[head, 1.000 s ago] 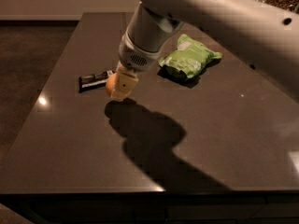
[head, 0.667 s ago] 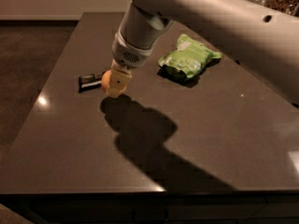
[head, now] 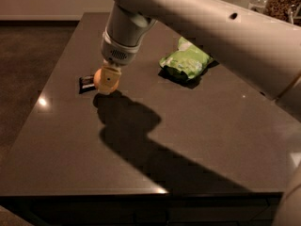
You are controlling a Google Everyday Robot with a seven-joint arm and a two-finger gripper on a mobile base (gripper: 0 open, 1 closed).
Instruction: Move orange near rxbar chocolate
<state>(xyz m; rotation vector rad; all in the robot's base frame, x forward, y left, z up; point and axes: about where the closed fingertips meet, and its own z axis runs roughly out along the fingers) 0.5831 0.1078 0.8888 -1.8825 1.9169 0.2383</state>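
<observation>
The gripper (head: 108, 81) hangs low over the left part of the dark table (head: 211, 140), pointing down at a slant from the pale arm (head: 211, 27) that sweeps in from the upper right. Its fingers are clamped on the orange (head: 99, 80), one yellowish finger covering the fruit's right side. The orange sits just beside the rxbar chocolate (head: 86, 83), which lies flat at about 9 o'clock from it. The two look close enough to touch, though whether they do cannot be told. Whether the fruit rests on the surface or hangs a little above it cannot be told either. The light-green snack bag (head: 186, 62) lies well apart, at about 2 o'clock from the orange.

The placing looks nearly done, with the release left. The main risk is the fruit itself: round and smooth, it could roll once let go, especially if dropped from any height, and drift away from the bar. A finger dragging on the peel as it opens could also nudge the orange onto the wrapper or push the light bar toward the table's left edge
</observation>
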